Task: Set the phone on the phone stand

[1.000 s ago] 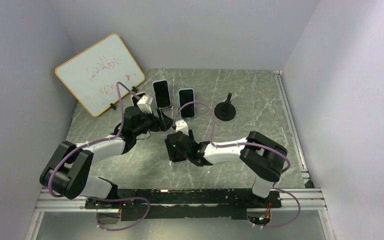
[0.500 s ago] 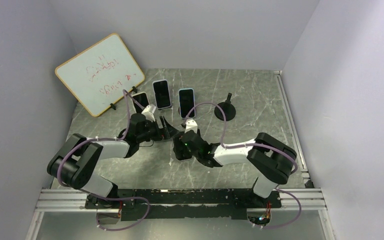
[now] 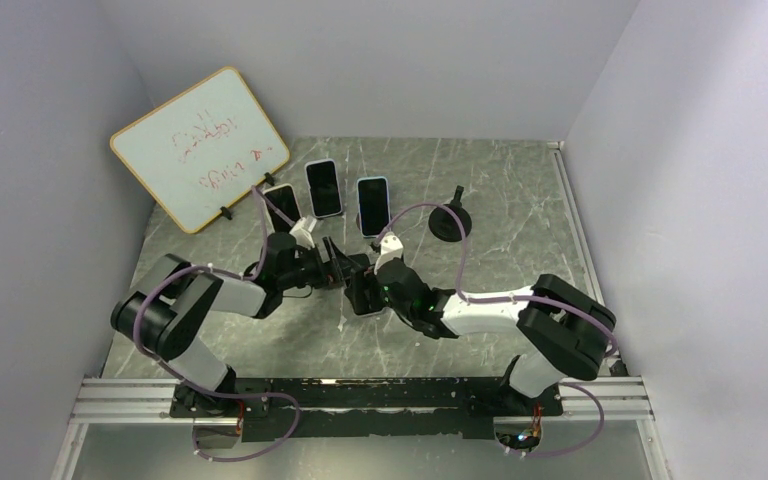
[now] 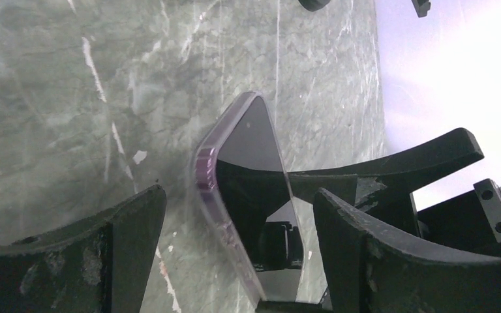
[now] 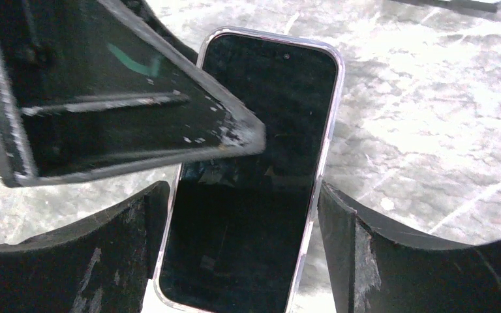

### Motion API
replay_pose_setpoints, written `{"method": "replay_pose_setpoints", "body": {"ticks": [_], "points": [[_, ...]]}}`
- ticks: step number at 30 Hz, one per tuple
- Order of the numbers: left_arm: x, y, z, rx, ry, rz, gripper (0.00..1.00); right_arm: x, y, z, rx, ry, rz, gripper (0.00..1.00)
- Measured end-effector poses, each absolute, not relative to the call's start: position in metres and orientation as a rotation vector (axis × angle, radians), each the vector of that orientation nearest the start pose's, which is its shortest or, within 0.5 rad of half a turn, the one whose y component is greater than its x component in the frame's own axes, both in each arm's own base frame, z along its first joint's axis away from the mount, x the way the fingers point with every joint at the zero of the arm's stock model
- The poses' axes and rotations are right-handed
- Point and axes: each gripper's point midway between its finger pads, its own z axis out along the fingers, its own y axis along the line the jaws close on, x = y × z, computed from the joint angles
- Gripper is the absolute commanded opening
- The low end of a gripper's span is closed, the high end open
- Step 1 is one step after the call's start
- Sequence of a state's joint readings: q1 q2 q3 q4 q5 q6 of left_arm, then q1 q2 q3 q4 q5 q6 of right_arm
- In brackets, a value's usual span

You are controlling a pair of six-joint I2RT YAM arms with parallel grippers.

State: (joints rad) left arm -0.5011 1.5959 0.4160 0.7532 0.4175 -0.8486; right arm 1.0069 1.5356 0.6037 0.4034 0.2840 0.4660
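Note:
The phone point(image 5: 261, 163), dark-screened in a clear pinkish case, sits lengthwise between the fingers of my right gripper point(image 5: 242, 189). Both fingers press on its long edges, just above the table in the middle of the top view. My left gripper point(image 4: 238, 195) stands open around the same phone point(image 4: 251, 140). One finger is on the screen side and one on the table side, and neither touches it. That left finger point(image 5: 124, 111) crosses over the screen in the right wrist view. The phone stand point(image 3: 450, 222), black with a round base and a short post, stands farther back to the right.
Three other phones point(image 3: 324, 188) lie in a row at the back of the grey marble table point(image 3: 520, 200). A whiteboard point(image 3: 200, 148) leans on the left wall. Walls close in on the left, the back and the right.
My left gripper has swung right and nearer, so its fingers now straddle the phone. The right gripper, with the phone in it, has shifted slightly right and farther from the bases.

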Motion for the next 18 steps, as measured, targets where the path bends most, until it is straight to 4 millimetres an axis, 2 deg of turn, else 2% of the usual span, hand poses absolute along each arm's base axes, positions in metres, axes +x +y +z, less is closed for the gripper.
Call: {"method": "replay_pose_setpoints", "body": {"ticks": [2, 3, 6, 9, 11, 12, 15, 18], "points": [[0.273, -0.268, 0.058, -0.076, 2.196, -1.253, 0.81, 0.239, 0.325, 0.062, -0.409, 2.082, 0.618, 0.67], [0.273, -0.272, 0.058, -0.072, 2.194, -1.262, 0.76, 0.239, 0.327, 0.063, -0.415, 2.079, 0.630, 0.67], [0.273, -0.279, 0.060, -0.066, 2.190, -1.292, 0.52, 0.237, 0.331, 0.064, -0.431, 2.071, 0.659, 0.67], [0.272, -0.283, 0.063, -0.069, 2.181, -1.329, 0.08, 0.235, 0.335, 0.065, -0.450, 2.063, 0.676, 0.67], [0.270, -0.286, 0.065, -0.046, 2.173, -1.352, 0.05, 0.235, 0.335, 0.064, -0.461, 2.062, 0.675, 0.69], [0.270, -0.286, 0.066, -0.034, 2.168, -1.354, 0.05, 0.235, 0.336, 0.063, -0.462, 2.063, 0.678, 0.74], [0.272, -0.287, 0.069, -0.024, 2.156, -1.358, 0.05, 0.238, 0.334, 0.065, -0.461, 2.052, 0.670, 0.97], [0.276, -0.289, 0.075, -0.013, 2.138, -1.373, 0.05, 0.247, 0.331, 0.073, -0.446, 2.022, 0.658, 1.00]]}}
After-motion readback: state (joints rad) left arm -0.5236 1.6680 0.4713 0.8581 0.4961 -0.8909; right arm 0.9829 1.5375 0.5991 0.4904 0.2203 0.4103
